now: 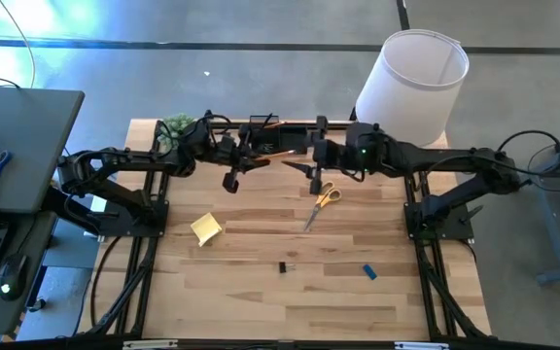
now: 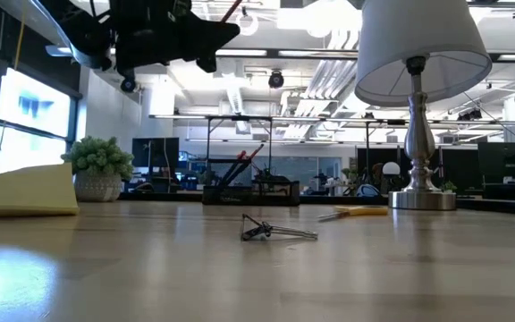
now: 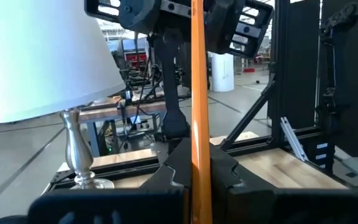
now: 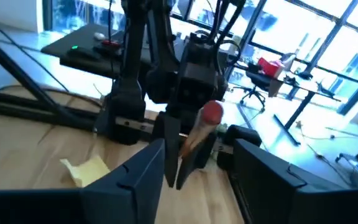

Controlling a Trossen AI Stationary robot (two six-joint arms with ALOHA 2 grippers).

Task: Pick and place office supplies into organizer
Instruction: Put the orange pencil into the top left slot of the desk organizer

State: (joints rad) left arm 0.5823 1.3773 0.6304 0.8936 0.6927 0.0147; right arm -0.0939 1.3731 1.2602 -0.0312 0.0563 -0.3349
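step: pencil handoff, mid-air, top centre of the high view | left gripper (image 1: 244, 158) pinching an orange pencil (image 3: 198, 106) | right gripper (image 4: 199, 163) spread wide, fingers either side of the eraser end | organizer (image 1: 272, 129) just behind at the far edge | next: probably right clamps on, left lets go, then drop it into the cup

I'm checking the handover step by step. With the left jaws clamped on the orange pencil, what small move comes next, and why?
Probably the right gripper should close on the orange pencil's eraser end, so that the left can let go. The left jaws are shut on the pencil, while the right gripper stands open just opposite, gripping nothing, so the pencil rests with the left arm alone.
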